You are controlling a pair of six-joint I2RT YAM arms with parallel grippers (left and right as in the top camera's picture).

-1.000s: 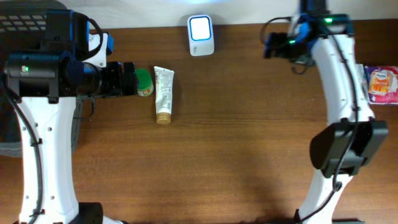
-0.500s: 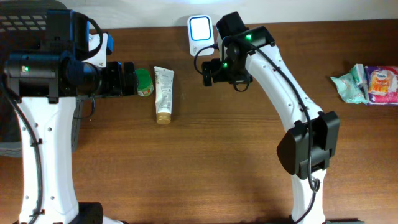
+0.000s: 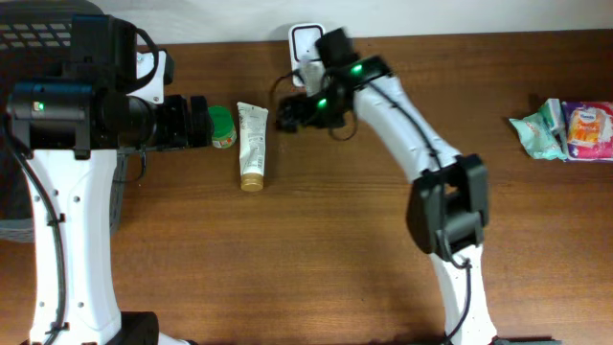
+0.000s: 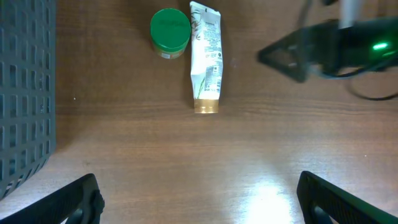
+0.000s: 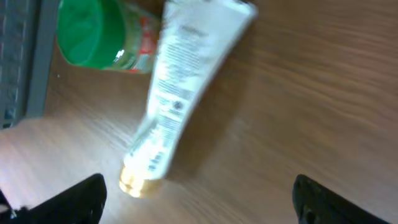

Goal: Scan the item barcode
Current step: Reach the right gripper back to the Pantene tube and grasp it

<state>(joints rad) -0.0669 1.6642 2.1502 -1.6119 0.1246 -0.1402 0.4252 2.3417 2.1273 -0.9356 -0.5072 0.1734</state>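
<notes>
Swung in from the far right, the right gripper [image 3: 285,115] is hovering wide-fingered near the white squeeze tube [image 3: 253,146] lying flat just beside the green-lidded jar [image 3: 222,126], the left gripper [image 4: 202,202] also gaping; a skewed descent risks clipping the jar.

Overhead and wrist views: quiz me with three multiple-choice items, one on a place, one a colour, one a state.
1. The green-lidded jar sits: A between the white tube and the left gripper; B stacked on the tube; C on the tube's other side.
2. The tube's cap is: A green; B gold; C blue.
3. The right gripper is: A shut on the tube; B shut on the jar; C open, empty.
A, overhead shows it between them; B, gold tip; C, its fingers stand wide apart, nothing between.
</notes>
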